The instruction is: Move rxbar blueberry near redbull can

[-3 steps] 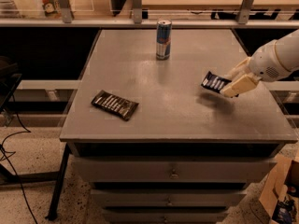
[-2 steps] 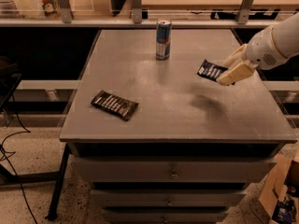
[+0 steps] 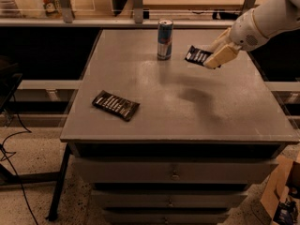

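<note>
The rxbar blueberry, a flat dark navy bar with white lettering, is held in the air above the grey table, a little to the right of the redbull can. The can stands upright near the table's far edge. My gripper comes in from the upper right on a white arm and is shut on the bar's right end. The bar's shadow falls on the table below it.
A dark brown-black wrapped bar lies at the table's front left. Drawers are below the tabletop. A cardboard box stands on the floor at the right. A shelf rail runs behind the table.
My gripper has lifted the blue bar and carried it up and to the left, from the table's right side to close beside the can.
</note>
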`<state>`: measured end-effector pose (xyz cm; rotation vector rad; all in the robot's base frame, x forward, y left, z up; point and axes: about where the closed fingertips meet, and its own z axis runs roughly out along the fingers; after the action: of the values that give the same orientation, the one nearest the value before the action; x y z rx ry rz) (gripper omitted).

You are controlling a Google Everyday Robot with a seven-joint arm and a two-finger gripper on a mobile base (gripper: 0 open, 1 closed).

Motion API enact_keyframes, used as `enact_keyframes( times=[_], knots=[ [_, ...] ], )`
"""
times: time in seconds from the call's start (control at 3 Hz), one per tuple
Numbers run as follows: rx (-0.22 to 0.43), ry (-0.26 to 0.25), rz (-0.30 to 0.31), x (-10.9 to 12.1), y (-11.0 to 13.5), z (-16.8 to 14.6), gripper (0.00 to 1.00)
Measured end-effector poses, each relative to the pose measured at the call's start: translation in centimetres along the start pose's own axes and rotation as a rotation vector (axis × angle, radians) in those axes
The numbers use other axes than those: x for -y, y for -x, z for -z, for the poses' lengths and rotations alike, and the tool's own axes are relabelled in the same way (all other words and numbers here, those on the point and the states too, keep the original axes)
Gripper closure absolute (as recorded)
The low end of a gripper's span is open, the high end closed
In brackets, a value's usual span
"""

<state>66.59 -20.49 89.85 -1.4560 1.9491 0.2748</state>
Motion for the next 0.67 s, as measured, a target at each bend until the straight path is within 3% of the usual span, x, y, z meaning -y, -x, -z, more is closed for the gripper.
enact_keyframes(
  times=[0.67],
  knots=[
    [0.106,-0.046,-0.052,2.1,2.9,-2.7,0.47]
  ],
)
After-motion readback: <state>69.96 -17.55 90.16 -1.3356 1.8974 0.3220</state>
